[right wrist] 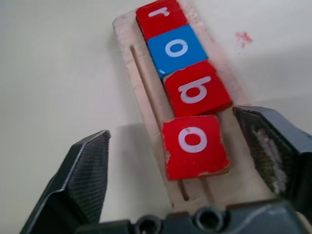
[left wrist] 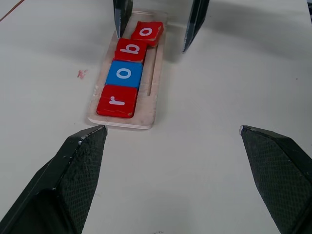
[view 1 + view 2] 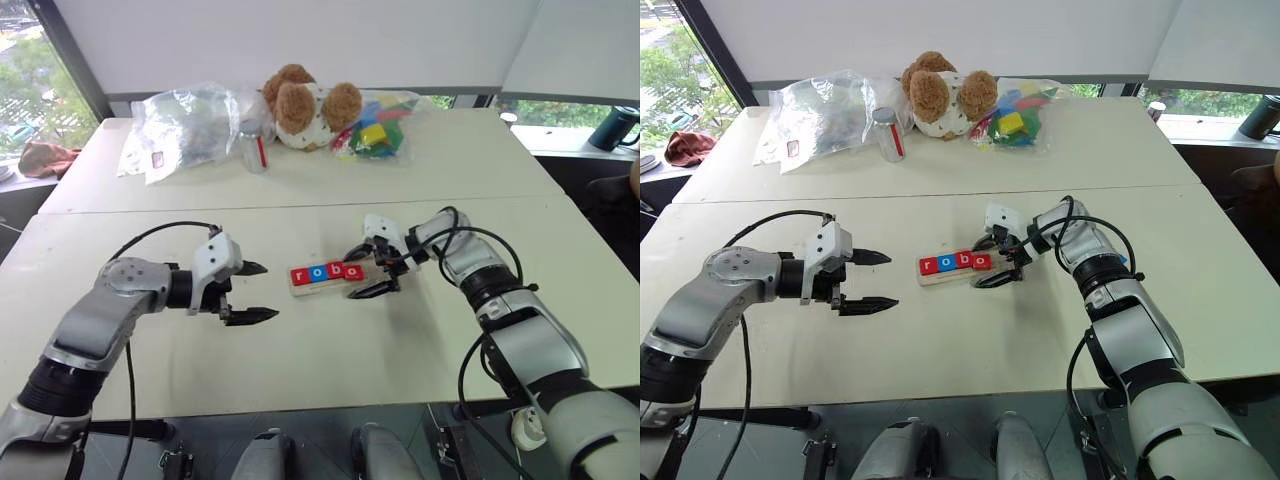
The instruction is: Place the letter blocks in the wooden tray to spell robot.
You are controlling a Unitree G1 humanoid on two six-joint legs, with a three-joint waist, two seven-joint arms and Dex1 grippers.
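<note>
So far the long pale wooden tray [image 3: 322,281] on the white bench [image 3: 330,350] holds four small square letter blocks [image 1: 187,92] reading r, o, b, o; the final t is not yet placed. Right claw [image 3: 366,272] stands apart around the last red o block [image 1: 195,146], which sits slightly askew. Left claw [image 3: 250,292] hangs wide apart, empty, near the tray.

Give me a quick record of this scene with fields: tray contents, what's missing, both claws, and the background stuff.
tray: wooden tray on the table
tiles in tray: r, o, b, o
last tile: slightly crooked
missing: the t
right claw: open, straddling the last o
left claw: open, holding nothing
background: teddy bear, plastic bags
</note>
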